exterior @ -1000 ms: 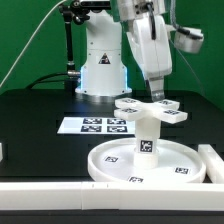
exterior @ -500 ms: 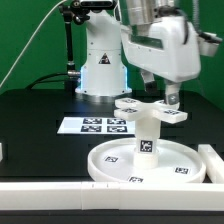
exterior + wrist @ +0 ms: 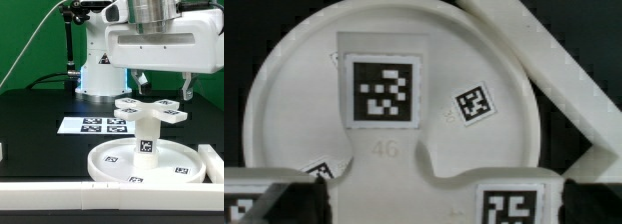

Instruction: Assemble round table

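The round disc [image 3: 178, 160] lies flat on the black table. The short thick leg [image 3: 146, 135] stands upright in its middle. The cross-shaped base piece [image 3: 150, 108] sits on top of the leg. My gripper [image 3: 163, 88] hangs just above and behind the cross, open, with one finger on each side. In the wrist view the disc [image 3: 402, 150] fills the picture with its tags. The cross piece [image 3: 420, 200] lies between the two dark fingers of my gripper [image 3: 441, 205]. The leg is hidden there.
The marker board [image 3: 95, 125] lies on the table to the exterior view's left of the cross. The white border frame [image 3: 60, 195] runs along the front, and up the right side [image 3: 212, 160]. The robot's base [image 3: 100, 70] stands behind.
The hand has turned at the wrist and now faces the camera broadside. The fingers have swung from beside the cross's right arm to straddle above it. The table parts have not moved.
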`<move>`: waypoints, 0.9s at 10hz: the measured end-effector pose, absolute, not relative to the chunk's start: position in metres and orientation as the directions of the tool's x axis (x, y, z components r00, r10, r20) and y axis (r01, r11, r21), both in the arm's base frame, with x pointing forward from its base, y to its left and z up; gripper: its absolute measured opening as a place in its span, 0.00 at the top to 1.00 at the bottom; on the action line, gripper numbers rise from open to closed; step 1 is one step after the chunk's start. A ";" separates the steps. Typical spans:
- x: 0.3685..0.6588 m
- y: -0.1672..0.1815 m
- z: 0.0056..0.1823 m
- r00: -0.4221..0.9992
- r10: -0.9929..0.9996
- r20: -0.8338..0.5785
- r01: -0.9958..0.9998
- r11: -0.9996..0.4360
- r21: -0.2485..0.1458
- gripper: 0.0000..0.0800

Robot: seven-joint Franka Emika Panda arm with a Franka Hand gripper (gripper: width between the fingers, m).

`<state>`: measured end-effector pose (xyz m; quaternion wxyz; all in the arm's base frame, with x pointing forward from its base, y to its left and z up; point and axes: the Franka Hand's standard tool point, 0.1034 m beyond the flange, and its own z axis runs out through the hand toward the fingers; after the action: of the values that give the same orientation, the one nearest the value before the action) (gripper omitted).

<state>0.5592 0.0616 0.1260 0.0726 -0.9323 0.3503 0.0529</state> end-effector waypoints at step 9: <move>0.560 0.063 0.133 0.983 0.170 -0.074 0.159 -0.978 -0.137 0.19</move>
<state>0.5597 0.0627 0.1325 0.0655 -0.9935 -0.0828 0.0425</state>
